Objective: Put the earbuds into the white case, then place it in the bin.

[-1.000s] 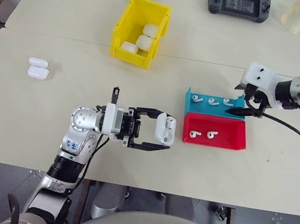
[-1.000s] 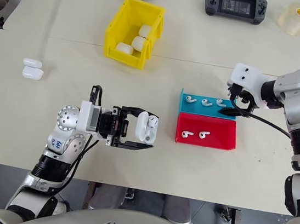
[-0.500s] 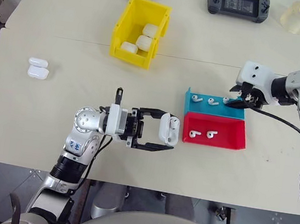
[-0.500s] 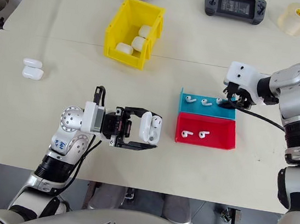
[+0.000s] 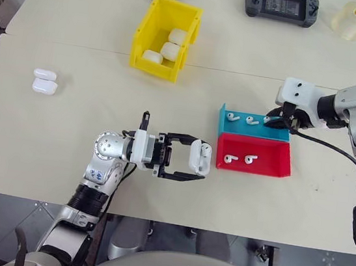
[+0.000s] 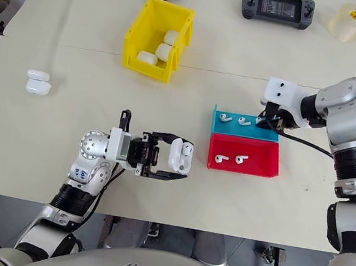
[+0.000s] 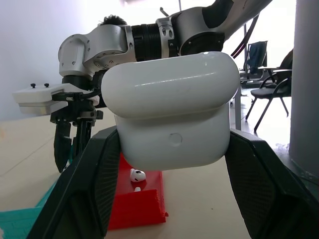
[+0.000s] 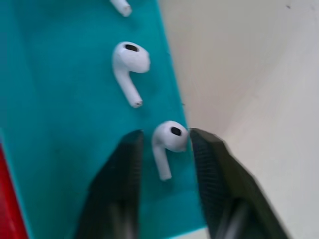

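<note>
The left gripper (image 5: 196,158) is clamped on the case (image 5: 199,157). The right gripper (image 8: 164,144) straddles an earbud (image 8: 167,143) in the blue tray (image 8: 60,149), fingers slightly apart.

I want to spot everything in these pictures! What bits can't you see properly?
- Right gripper around an earbud in the blue tray: whether the fingers touch it is too blurred to tell.
- White case in the left gripper: the left wrist view doesn't show what is inside.
- Yellow bin: its walls partly hide the white cases inside.
</note>
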